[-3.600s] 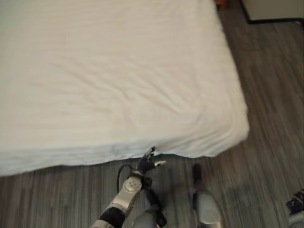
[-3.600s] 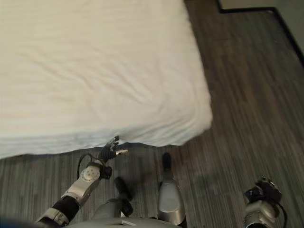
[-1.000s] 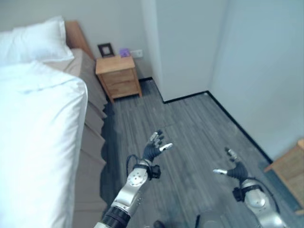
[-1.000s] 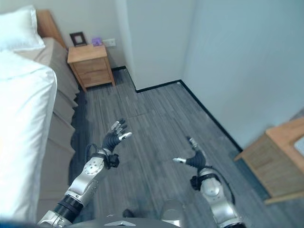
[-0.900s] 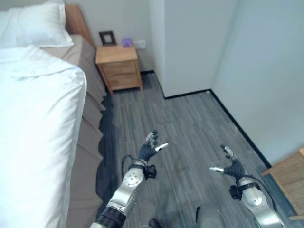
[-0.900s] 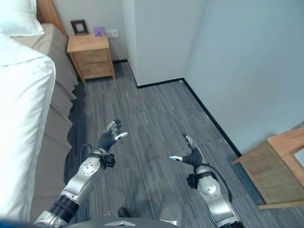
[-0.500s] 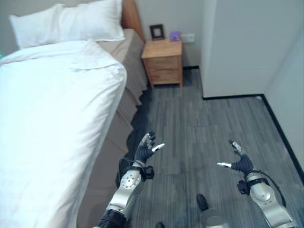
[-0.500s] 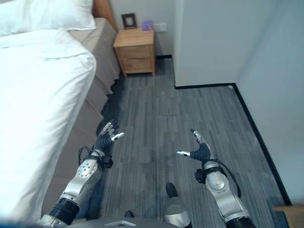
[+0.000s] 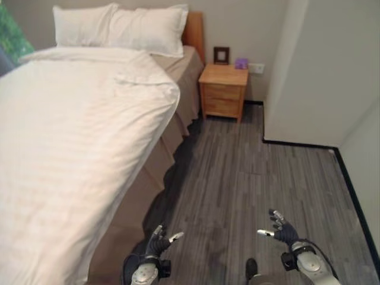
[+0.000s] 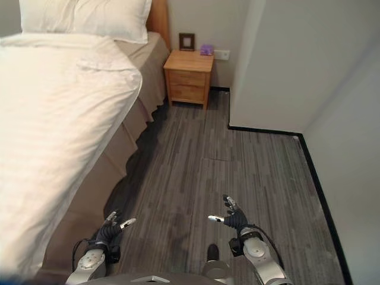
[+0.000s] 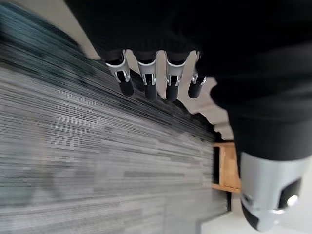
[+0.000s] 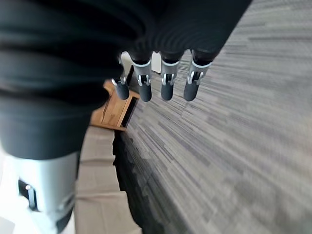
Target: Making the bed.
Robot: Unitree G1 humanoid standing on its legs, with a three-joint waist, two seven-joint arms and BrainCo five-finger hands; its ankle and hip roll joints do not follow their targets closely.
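The bed stands on my left, covered by a smooth white duvet [image 9: 71, 130], its top edge folded back below two white pillows [image 9: 119, 27] at the wooden headboard. A tan bed skirt [image 9: 139, 190] hangs down the bed's side. My left hand [image 9: 157, 242] hovers low over the grey floor beside the skirt, open and holding nothing, its fingers [image 11: 146, 83] relaxed. My right hand [image 9: 285, 231] floats over the floor to the right, open too, with its fingers [image 12: 165, 80] spread and empty.
A wooden nightstand [image 9: 224, 90] stands by the headboard with a small picture frame [image 9: 221, 54] and a purple object [image 9: 240, 62] on it. A white wall corner [image 9: 309, 71] juts out on the right. Grey plank floor [image 9: 249, 172] runs between bed and wall.
The whole picture has swung further toward the bed, so the camera moved. Both hands sit lower in the picture and stay open and empty.
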